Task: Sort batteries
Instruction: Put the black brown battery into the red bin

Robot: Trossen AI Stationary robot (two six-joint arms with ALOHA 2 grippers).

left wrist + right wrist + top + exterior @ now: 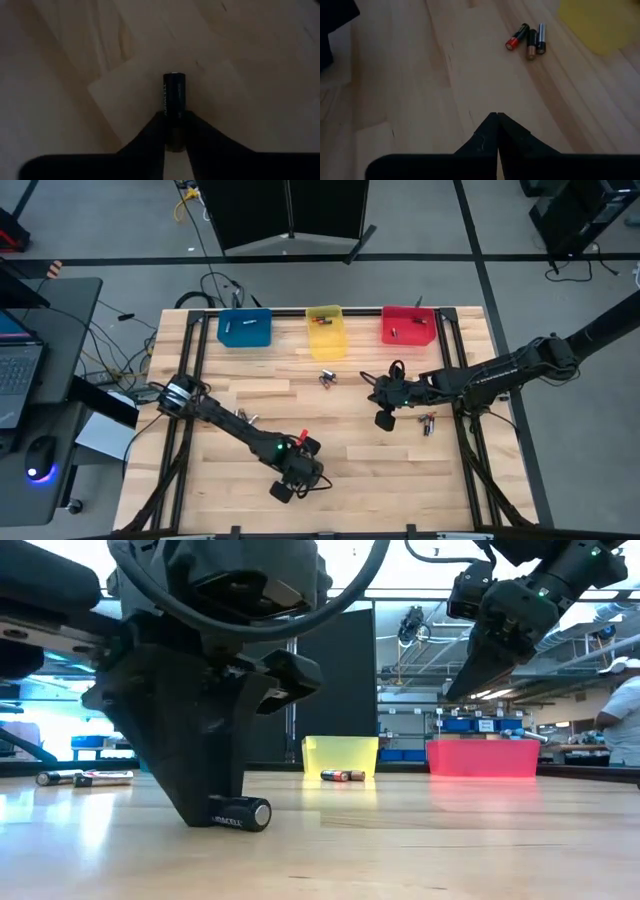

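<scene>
We see left gripper (175,131) jaws clamping a black battery (174,95) on the table (350,460) | right gripper (497,131) jaws closed, empty, raised near three batteries (528,39)

My overhead camera looks straight down on the whole wooden table (330,430). My low camera sits at tabletop height, facing the yellow bin (340,754) at the far edge. Each wrist camera looks down closely at the wood. The right wrist camera and overhead camera share the three batteries (528,38) just beside the yellow bin (600,22).
</scene>
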